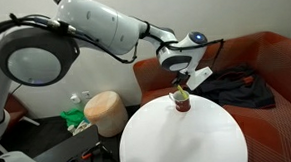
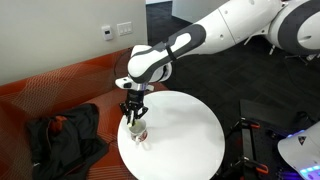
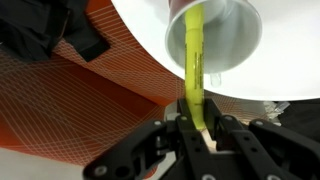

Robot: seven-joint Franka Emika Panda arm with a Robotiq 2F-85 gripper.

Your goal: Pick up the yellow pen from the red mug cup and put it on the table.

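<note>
The small dark red mug cup (image 1: pixel 182 102) stands near the far edge of the round white table (image 1: pixel 184 139); it also shows in an exterior view (image 2: pixel 138 131) and from above in the wrist view (image 3: pixel 215 25). The thin yellow pen (image 3: pixel 195 70) sticks out of the mug, and its top shows in an exterior view (image 1: pixel 180 90). My gripper (image 3: pixel 196 128) is right above the mug in both exterior views (image 1: pixel 182 81) (image 2: pixel 134 110). Its fingers are shut on the pen's upper end. The pen's lower end is inside the mug.
An orange sofa (image 1: pixel 275 64) curves behind the table, with a black bag or garment (image 1: pixel 231 87) lying on it. A tan cylindrical stool (image 1: pixel 106 113) stands beside the table. Another black stand (image 2: pixel 265 150) is at the table's other side.
</note>
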